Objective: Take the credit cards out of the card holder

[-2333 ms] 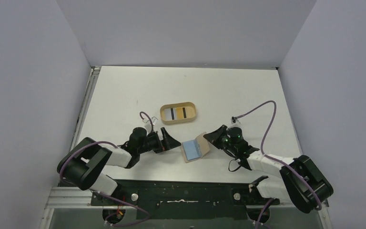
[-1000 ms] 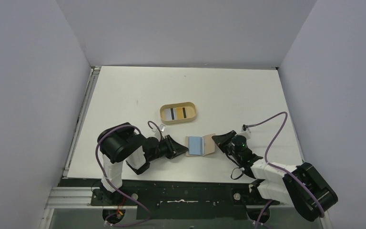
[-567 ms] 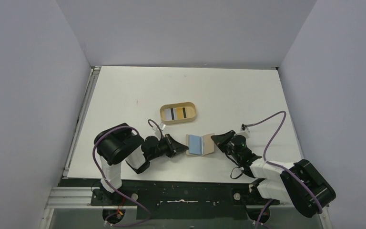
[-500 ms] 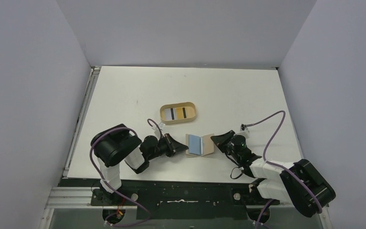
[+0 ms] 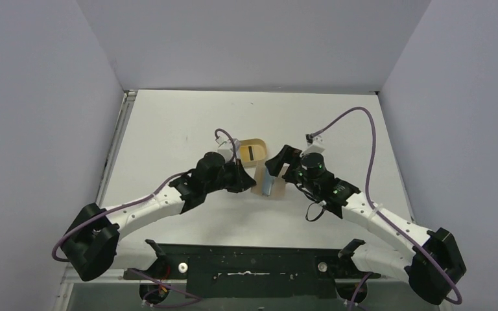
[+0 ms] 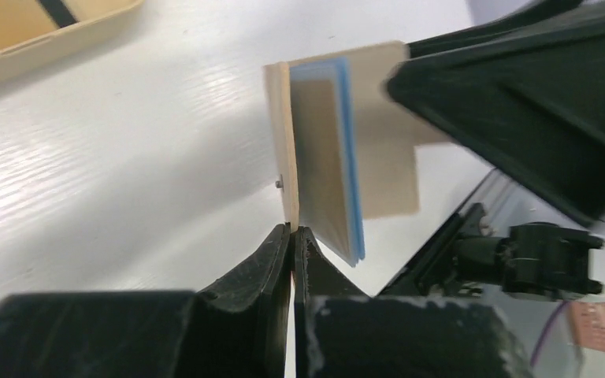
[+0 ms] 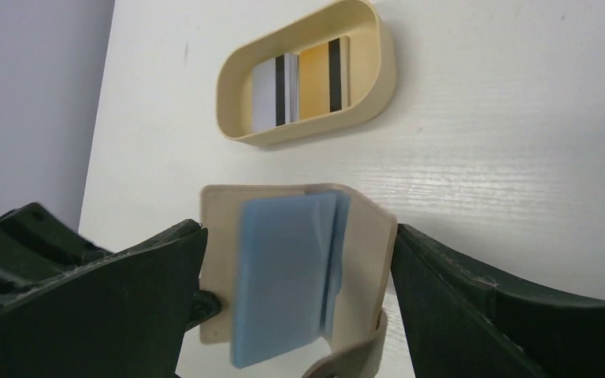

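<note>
— Reached up with both arms since a second ago; lifted the card holder (image 7: 366, 252) well up off the table.
— Flat on the table, as then?
— No longer. Tipped up on edge, spread open like a book. Long axis running toward the tray in the overhead view, inner face turned to the right wrist camera.
— And the credit cards (image 7: 280, 283)?
— The ones in view lie in the tray; the pale blue part is the holder's own inner page. One short edge poking just past the flap on the side away from the tray.
— Grip from the left gripper (image 6: 293, 232)?
— Pinched tight on the thin edge of one tan flap, at the end away from the tray.
— Right gripper (image 7: 299, 232)?
— Spread wide, one finger at each outer side of the open holder, clamping nothing. Touching it or not, cannot tell.
— Anything in the tray?
— A white card (image 7: 270, 94) and a yellow card (image 7: 323, 79), side by side, each with a dark stripe.
</note>
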Robot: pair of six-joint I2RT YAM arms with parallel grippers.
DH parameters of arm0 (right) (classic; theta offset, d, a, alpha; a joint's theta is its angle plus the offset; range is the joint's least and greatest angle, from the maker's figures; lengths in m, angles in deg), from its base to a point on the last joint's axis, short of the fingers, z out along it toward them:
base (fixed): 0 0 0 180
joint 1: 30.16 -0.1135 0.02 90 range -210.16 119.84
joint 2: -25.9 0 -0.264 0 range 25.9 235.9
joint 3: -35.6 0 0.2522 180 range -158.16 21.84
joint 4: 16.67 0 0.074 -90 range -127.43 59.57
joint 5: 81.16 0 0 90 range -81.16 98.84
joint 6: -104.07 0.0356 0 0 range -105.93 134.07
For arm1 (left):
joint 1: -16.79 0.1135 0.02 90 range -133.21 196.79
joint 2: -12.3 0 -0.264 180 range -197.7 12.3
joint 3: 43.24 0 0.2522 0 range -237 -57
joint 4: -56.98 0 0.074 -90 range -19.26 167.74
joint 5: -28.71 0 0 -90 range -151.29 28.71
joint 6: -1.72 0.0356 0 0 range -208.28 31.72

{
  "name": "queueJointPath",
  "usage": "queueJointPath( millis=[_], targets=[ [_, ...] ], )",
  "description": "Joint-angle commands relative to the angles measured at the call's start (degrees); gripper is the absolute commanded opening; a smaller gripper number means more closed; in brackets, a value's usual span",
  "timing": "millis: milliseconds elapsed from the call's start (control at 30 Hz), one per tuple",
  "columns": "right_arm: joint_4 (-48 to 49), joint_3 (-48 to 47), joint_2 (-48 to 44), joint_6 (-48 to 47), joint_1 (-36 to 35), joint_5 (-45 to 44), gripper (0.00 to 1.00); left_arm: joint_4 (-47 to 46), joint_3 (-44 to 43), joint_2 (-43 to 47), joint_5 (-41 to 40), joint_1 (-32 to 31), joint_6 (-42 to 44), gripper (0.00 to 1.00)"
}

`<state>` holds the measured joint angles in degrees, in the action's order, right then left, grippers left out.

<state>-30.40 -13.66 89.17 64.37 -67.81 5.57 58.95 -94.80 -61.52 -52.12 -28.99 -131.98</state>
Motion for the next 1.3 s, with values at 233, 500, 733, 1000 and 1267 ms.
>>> queueJointPath(
  millis=[233,500,733,1000,1267],
  targets=[
    [-14.39,-4.06,-5.37,-8.83,-6.37,-14.87,0.88,23.05,-4.32,-5.54,-4.21,-0.44,10.35,0.0],
    [-1.46,-0.76,-5.23,-12.56,-6.47,1.67,0.88,23.1,-2.78,-4.97,-5.08,-0.32,8.16,0.0],
    [25.36,8.17,5.08,2.04,-5.59,14.47,0.87,15.12,4.91,-8.33,-6.34,-0.13,2.06,0.0],
    [29.97,9.03,11.07,5.13,-5.19,20.79,0.87,10.52,8.21,-10.54,-6.02,0.49,-0.7,0.0],
    [27.33,9.04,14.26,5.86,-6.97,22.18,0.87,5.16,11.64,-13.39,-4.78,0.77,-4.2,0.0]
  ],
)
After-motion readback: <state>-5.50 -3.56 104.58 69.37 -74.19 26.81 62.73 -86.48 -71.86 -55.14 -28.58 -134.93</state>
